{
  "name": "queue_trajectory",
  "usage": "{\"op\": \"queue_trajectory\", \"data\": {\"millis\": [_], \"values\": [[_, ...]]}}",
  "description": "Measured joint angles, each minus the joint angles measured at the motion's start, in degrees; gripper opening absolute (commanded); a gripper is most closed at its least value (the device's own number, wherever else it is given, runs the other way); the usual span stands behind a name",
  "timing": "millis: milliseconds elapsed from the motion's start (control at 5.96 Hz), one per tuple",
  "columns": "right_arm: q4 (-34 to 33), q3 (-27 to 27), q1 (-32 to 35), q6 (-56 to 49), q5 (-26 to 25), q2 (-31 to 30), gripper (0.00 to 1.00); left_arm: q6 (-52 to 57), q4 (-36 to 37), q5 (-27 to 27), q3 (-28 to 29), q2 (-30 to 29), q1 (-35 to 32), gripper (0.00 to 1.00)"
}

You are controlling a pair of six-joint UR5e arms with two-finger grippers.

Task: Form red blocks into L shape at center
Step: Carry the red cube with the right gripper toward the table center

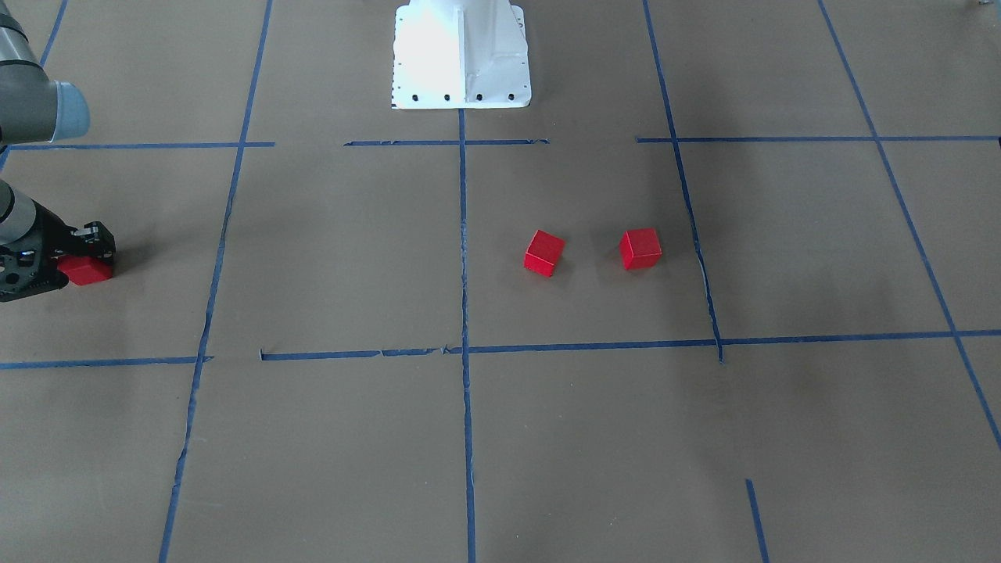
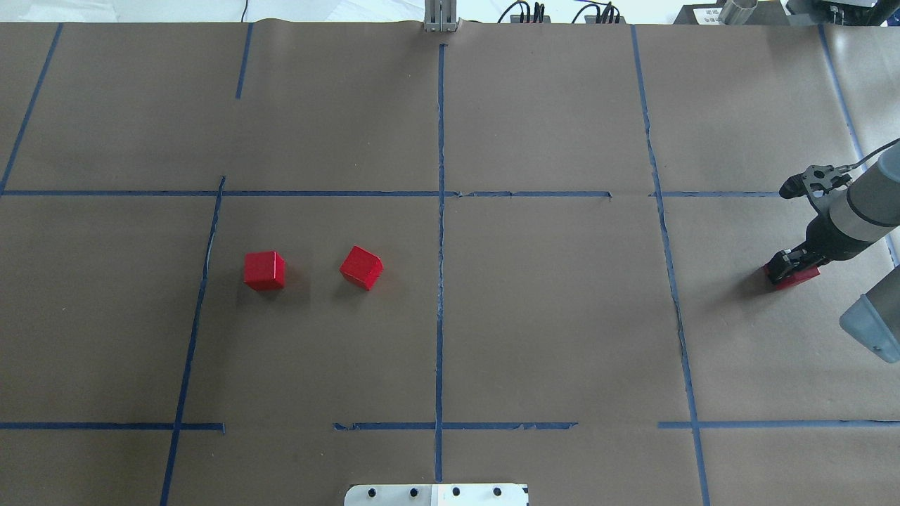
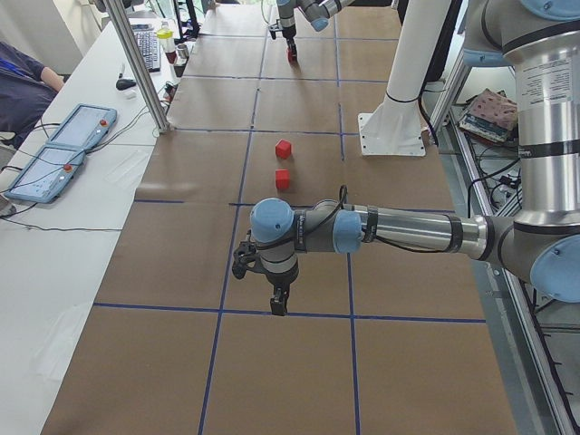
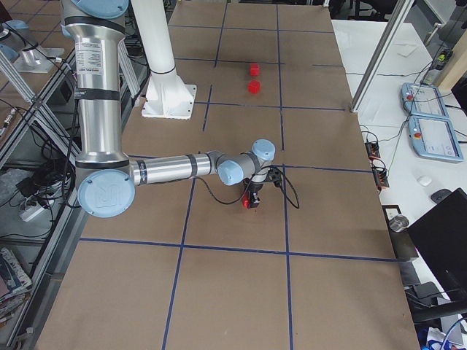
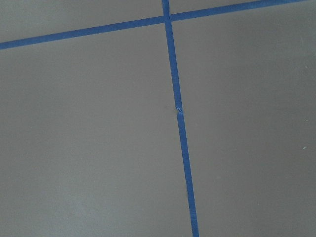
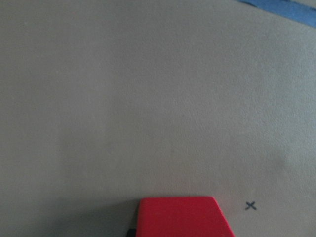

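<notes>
Two red blocks lie apart near the table's middle, one point(image 1: 544, 252) turned at an angle, the other point(image 1: 640, 249) square to the grid; they also show in the overhead view point(image 2: 361, 267) point(image 2: 264, 270). The third red block point(image 2: 798, 278) sits on the table at the far right of the overhead view. My right gripper point(image 2: 789, 267) is low over it, fingers on either side, and is closing on it; the front view shows the gripper point(image 1: 78, 264) and block point(image 1: 87, 271). My left gripper point(image 3: 279, 304) hangs over bare table, fingers pointing down; I cannot tell if it is open.
Blue tape lines point(image 2: 440, 281) split the brown paper table into large cells. The white robot base point(image 1: 461, 55) stands at the table's near edge. Operator pendants point(image 3: 54, 159) lie on a side table beyond the far edge, with a person beside it.
</notes>
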Motion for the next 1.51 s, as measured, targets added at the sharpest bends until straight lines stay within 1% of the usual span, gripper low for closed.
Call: {"op": "queue_trajectory", "data": {"millis": [168, 336, 503, 671, 839, 1007, 1174, 1342, 1510], "values": [[-0.4, 1.4, 0.0, 0.1, 0.0, 0.2, 0.04, 0.0, 0.0, 0.0, 0.0, 0.0, 0.0, 1.0], [-3.0, 4.6, 0.0, 1.7, 0.2, 1.7, 0.04, 0.0, -0.1, 0.0, -0.1, 0.0, 0.0, 1.0], [-9.1, 8.0, -0.7, 7.1, 0.4, 6.7, 0.04, 0.0, -0.1, 0.0, -0.2, 0.0, 0.0, 1.0], [-14.9, 9.6, -3.8, 15.7, 0.2, 14.3, 0.04, 0.0, -0.1, 0.0, -0.2, 0.0, 0.0, 1.0], [-17.6, 9.0, -8.6, 25.3, -1.1, 21.6, 0.04, 0.0, -0.1, 0.0, -0.2, 0.0, 0.0, 1.0], [-18.4, 6.0, -13.5, 34.7, -3.9, 28.9, 0.05, 0.0, -0.1, 0.0, -0.2, 0.0, 0.0, 1.0], [-18.5, 1.3, -18.2, 42.5, -7.2, 36.1, 0.06, 0.0, 0.0, 0.0, -0.2, 0.0, 0.0, 1.0], [-18.3, -4.1, -22.4, 48.2, -10.1, 42.4, 0.11, 0.0, 0.0, 0.0, -0.2, -0.1, 0.0, 1.0], [-18.1, -8.4, -25.4, 51.3, -12.2, 46.7, 0.23, 0.0, 0.0, 0.0, -0.1, -0.1, 0.0, 1.0]]}}
